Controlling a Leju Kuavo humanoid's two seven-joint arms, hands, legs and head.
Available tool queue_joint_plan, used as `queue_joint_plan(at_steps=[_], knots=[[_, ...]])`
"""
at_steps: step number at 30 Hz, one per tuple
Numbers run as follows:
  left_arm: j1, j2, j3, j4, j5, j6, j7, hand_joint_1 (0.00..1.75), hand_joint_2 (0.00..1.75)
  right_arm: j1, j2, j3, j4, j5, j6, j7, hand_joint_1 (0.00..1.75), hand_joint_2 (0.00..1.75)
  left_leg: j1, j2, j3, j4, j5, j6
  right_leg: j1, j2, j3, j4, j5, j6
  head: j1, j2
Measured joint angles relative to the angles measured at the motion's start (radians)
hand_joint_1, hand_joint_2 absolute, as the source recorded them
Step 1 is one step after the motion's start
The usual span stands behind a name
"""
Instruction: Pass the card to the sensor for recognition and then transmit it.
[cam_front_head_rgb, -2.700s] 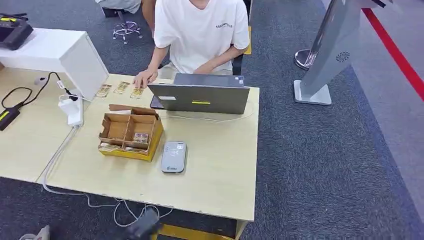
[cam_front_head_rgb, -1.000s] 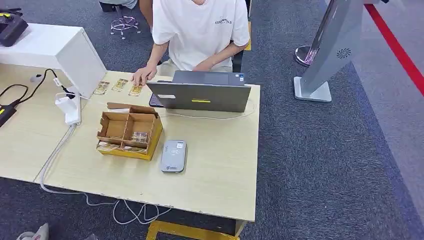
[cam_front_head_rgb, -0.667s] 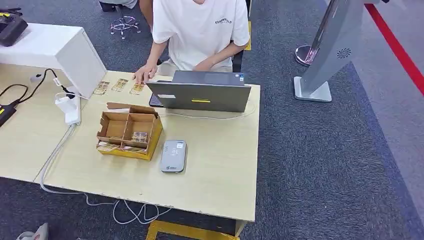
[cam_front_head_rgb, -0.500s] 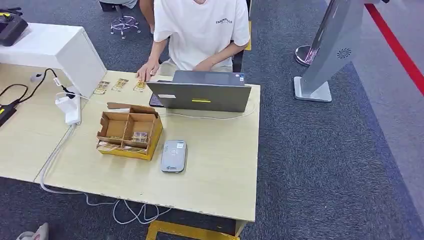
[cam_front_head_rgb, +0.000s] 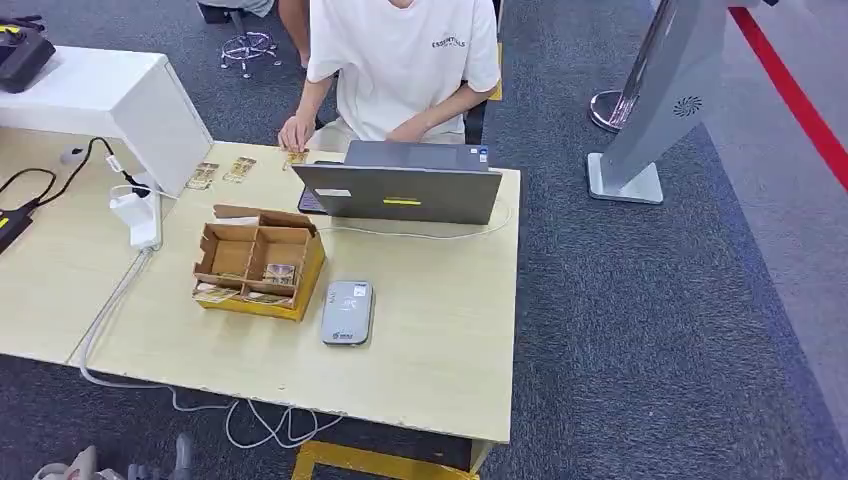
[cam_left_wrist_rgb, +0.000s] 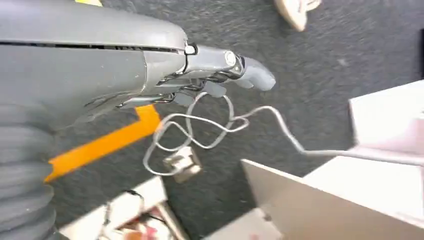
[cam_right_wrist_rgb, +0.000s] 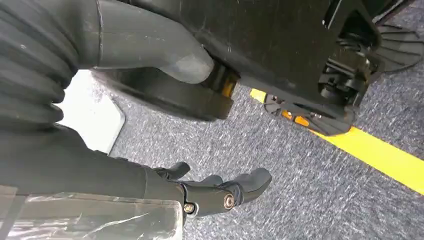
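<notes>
The grey card sensor (cam_front_head_rgb: 347, 312) lies flat on the wooden table (cam_front_head_rgb: 440, 340), just right of a cardboard box (cam_front_head_rgb: 258, 262) with compartments. Cards (cam_front_head_rgb: 280, 273) lie in the box's near compartments. Two more cards (cam_front_head_rgb: 222, 172) lie at the table's far edge, and a person's hand (cam_front_head_rgb: 297, 133) rests over a third. My left hand (cam_left_wrist_rgb: 220, 70) hangs below the table edge, fingers stretched out and holding nothing; its tip shows in the head view (cam_front_head_rgb: 182, 455). My right hand (cam_right_wrist_rgb: 220, 192) hangs over the carpet with fingers loosely apart and nothing in it.
A grey laptop (cam_front_head_rgb: 400, 190) stands behind the box, with the person in a white shirt (cam_front_head_rgb: 400, 60) seated behind it. A white box (cam_front_head_rgb: 150, 110) and a charger (cam_front_head_rgb: 140, 215) with cables sit at left. A grey kiosk stand (cam_front_head_rgb: 650, 110) is at right.
The person's hand has slid the rightmost card from the row back toward the table's far edge. My left hand's tip has shifted to the bottom left.
</notes>
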Motion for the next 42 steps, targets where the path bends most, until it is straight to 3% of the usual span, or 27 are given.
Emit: queue_joint_plan(at_steps=[12,14,15,17,19,20,21,22,24,26,29,30,31,33,34,35,37,38,39,41,42], knots=[[-0.066,-0.064,0.07,-0.256,-0.006,-0.041,0.0,0.0,1.75,0.023,0.002,-0.028,0.0,-0.051,0.0,-0.042,0.0,1.75,0.001,0.0,0.0,0.0,0.0,0.0,0.001,0.0,0.0,0.0,0.0,0.0,0.0,0.0],[-0.046,-0.066,0.077,-0.354,0.074,-0.073,-0.001,0.0,1.75,0.032,0.002,-0.052,0.001,-0.106,0.0,-0.067,0.0,1.75,0.001,0.001,-0.002,-0.001,0.0,0.0,0.002,0.002,0.005,0.001,0.0,0.0,0.001,0.0],[0.003,-0.066,0.063,-0.437,0.174,-0.088,0.003,0.0,1.75,0.04,0.002,-0.074,0.004,-0.159,0.0,-0.093,0.0,1.75,0.002,0.005,-0.001,-0.001,-0.002,-0.002,0.004,0.007,0.006,0.001,0.0,0.0,0.003,0.0],[0.146,-0.052,0.035,-0.673,0.503,-0.21,0.138,0.0,1.75,0.071,0.001,-0.142,0.01,-0.256,0.0,-0.148,0.0,1.75,0.002,0.018,0.005,0.001,-0.01,-0.002,0.002,0.02,0.004,0.001,-0.001,-0.001,0.0,0.0],[0.183,-0.032,0.114,-0.788,0.709,-0.347,0.37,0.0,1.75,0.086,0.0,-0.189,0.015,-0.284,0.031,-0.167,0.0,1.75,0.004,0.01,0.0,0.003,-0.009,0.0,0.003,0.009,0.0,0.0,-0.004,0.001,-0.006,0.0],[0.18,-0.012,0.165,-0.814,0.739,-0.409,0.467,0.0,1.75,0.086,-0.001,-0.206,0.018,-0.294,0.052,-0.167,0.0,1.75,0.006,0.003,-0.001,0.003,-0.009,-0.001,0.003,0.003,0.0,-0.001,-0.007,0.0,-0.003,0.0],[0.175,0.045,0.208,-0.815,0.718,-0.456,0.547,0.0,1.75,0.086,-0.001,-0.219,0.022,-0.299,0.067,-0.166,0.0,1.75,0.007,-0.001,-0.001,0.002,-0.009,-0.001,0.005,-0.001,0.001,-0.002,-0.009,-0.003,0.005,0.0],[0.167,0.131,0.25,-0.793,0.697,-0.492,0.614,0.0,1.75,0.086,-0.001,-0.228,0.024,-0.301,0.078,-0.163,0.0,1.75,0.009,-0.001,-0.001,0.002,-0.008,-0.003,0.007,-0.001,0.001,-0.001,-0.009,-0.004,0.007,0.0],[0.138,0.274,0.309,-0.736,0.683,-0.554,0.628,0.0,1.75,0.087,-0.002,-0.236,0.024,-0.301,0.084,-0.163,0.0,1.75,0.01,0.0,0.0,0.001,-0.007,-0.006,0.009,-0.001,0.0,0.0,-0.006,-0.008,0.003,0.0],[0.113,0.383,0.328,-0.69,0.667,-0.6,0.627,0.0,1.75,0.088,-0.002,-0.243,0.024,-0.299,0.084,-0.166,0.0,1.75,0.011,0.0,0.0,0.0,-0.006,-0.008,0.01,-0.001,0.001,0.0,-0.007,-0.008,0.001,0.0],[0.1,0.473,0.33,-0.65,0.629,-0.625,0.605,0.0,1.75,0.086,-0.002,-0.246,0.024,-0.291,0.084,-0.166,0.0,1.75,0.012,0.0,0.0,0.0,-0.005,-0.009,0.012,-0.001,0.001,0.001,-0.006,-0.01,0.002,0.0],[0.1,0.491,0.329,-0.646,0.586,-0.645,0.577,0.0,1.75,0.086,-0.002,-0.246,0.024,-0.283,0.084,-0.166,0.0,1.75,0.013,0.001,-0.001,0.001,-0.006,-0.009,0.012,0.0,0.001,0.001,-0.006,-0.01,0.003,0.0],[0.1,0.515,0.326,-0.645,0.494,-0.647,0.509,0.0,1.75,0.085,-0.002,-0.245,0.024,-0.272,0.084,-0.164,0.0,1.75,0.014,0.001,-0.001,0.001,-0.006,-0.009,0.012,0.0,0.0,0.001,-0.006,-0.01,0.002,0.0],[0.095,0.559,0.305,-0.645,0.221,-0.57,0.304,0.0,1.75,0.083,-0.004,-0.237,0.024,-0.254,0.084,-0.164,0.0,1.75,0.013,0.001,-0.001,0.002,-0.006,-0.009,0.012,0.001,0.0,0.0,-0.006,-0.01,0.003,0.0],[0.09,0.58,0.284,-0.645,0.05,-0.488,0.192,0.0,1.75,0.081,-0.005,-0.231,0.024,-0.247,0.084,-0.164,0.0,1.75,0.013,0.001,-0.001,0.003,-0.005,-0.009,0.012,0.0,0.0,0.0,-0.005,-0.009,0.002,0.0],[0.086,0.6,0.244,-0.648,-0.151,-0.355,0.095,0.0,1.75,0.078,-0.006,-0.222,0.024,-0.236,0.084,-0.162,0.0,1.75,0.013,0.001,-0.001,0.003,-0.005,-0.008,0.011,0.0,0.0,-0.001,-0.005,-0.009,0.002,0.0],[0.065,0.61,0.138,-0.671,-0.419,-0.125,0.038,0.0,1.75,0.072,-0.008,-0.208,0.024,-0.228,0.084,-0.157,0.0,1.75,0.014,-0.003,-0.001,0.003,-0.003,-0.007,0.01,-0.004,0.0,-0.001,-0.004,-0.008,0.002,0.0],[0.054,0.608,0.068,-0.692,-0.534,-0.023,0.055,0.0,1.75,0.069,-0.008,-0.203,0.024,-0.231,0.084,-0.148,0.0,1.75,0.014,-0.004,0.0,0.004,-0.003,-0.006,0.01,-0.005,-0.001,-0.001,-0.004,-0.008,0.002,0.0],[0.032,0.601,-0.014,-0.72,-0.682,0.087,0.112,0.0,1.75,0.065,-0.008,-0.199,0.024,-0.231,0.084,-0.14,0.0,1.75,0.016,-0.004,0.0,0.006,-0.002,-0.006,0.009,-0.005,-0.003,-0.002,-0.003,-0.008,0.001,0.0],[-0.071,0.6,-0.258,-0.729,-1.093,0.306,0.326,0.0,1.75,0.059,-0.008,-0.186,0.023,-0.224,0.084,-0.127,0.0,1.75,0.015,-0.013,-0.006,0.007,0.003,-0.004,0.01,-0.014,-0.002,-0.001,0.0,-0.005,0.001,0.0],[-0.129,0.606,-0.385,-0.705,-1.236,0.365,0.386,0.0,1.75,0.055,-0.008,-0.181,0.023,-0.224,0.084,-0.124,0.0,1.75,0.015,-0.018,-0.009,0.006,0.007,-0.003,0.011,-0.018,-0.001,-0.001,0.002,-0.005,0.002,0.0]])
